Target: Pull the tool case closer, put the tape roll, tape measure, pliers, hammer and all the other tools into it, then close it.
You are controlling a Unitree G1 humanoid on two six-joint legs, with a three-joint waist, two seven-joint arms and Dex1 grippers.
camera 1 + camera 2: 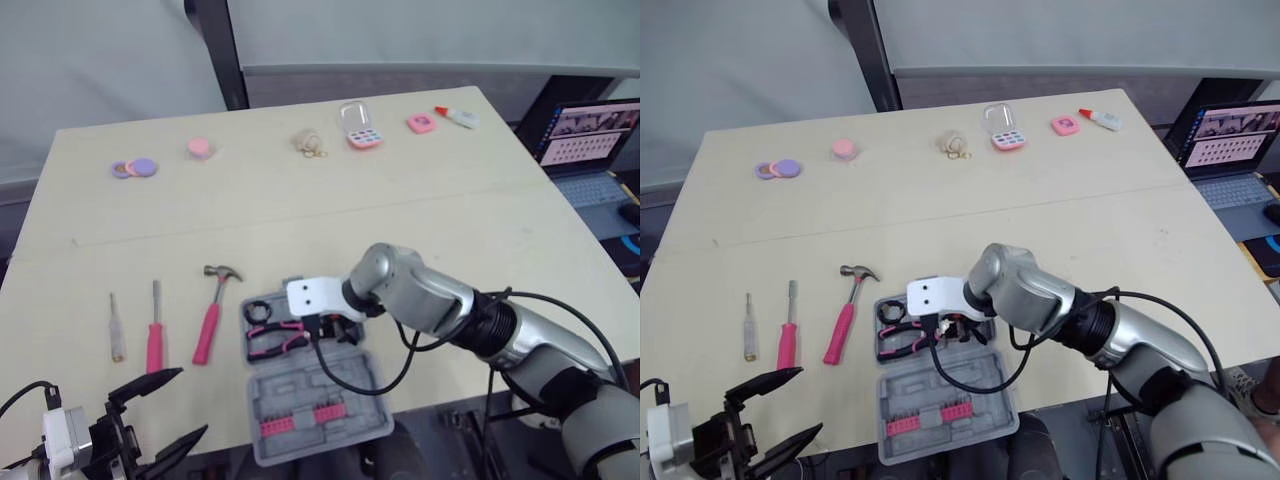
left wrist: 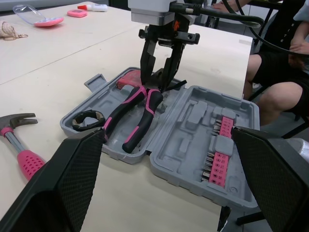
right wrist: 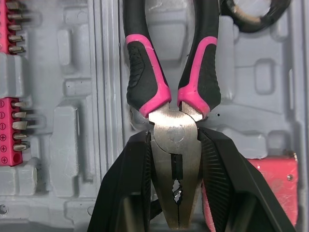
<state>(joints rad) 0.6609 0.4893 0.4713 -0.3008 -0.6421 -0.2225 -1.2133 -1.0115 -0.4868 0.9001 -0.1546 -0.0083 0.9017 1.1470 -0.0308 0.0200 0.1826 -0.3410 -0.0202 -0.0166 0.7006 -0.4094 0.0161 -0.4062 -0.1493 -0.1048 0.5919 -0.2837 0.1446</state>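
2 grippers over a pale table point(image 1: 400, 200). Low at the left, left gripper point(image 1: 190, 402), fingers spread wide and empty, near the table's front edge and clear of the tools. Just beyond it, clear screwdriver point(image 1: 117, 330) and pink screwdriver point(image 1: 155, 345), side by side, apart, lying flat. Next to the right, hammer point(image 1: 210, 322), pink handle, head toward the far side, near the case but apart from it. Then case point(image 1: 290, 385), open flat by the front edge, 2 gray halves. In the far half: tape roll point(image 2: 87, 120) at the left end, and pliers point(image 2: 137, 108) just beside it, pink-and-black handles pointing left, metal head to the right. Tape measure point(image 2: 126, 78), red, just beside that head. Right gripper point(image 3: 175, 137) above this half, pointing down, fingers point(image 3: 219, 174) pressed against both sides of the pliers' head, pinching it, pliers lying in the tray. In the near half, bits point(image 2: 217, 159) in pink racks. Along the far edge, small pink and purple items, well apart from the tools. Off the table's right side, laptop point(image 1: 590, 135), lid up.
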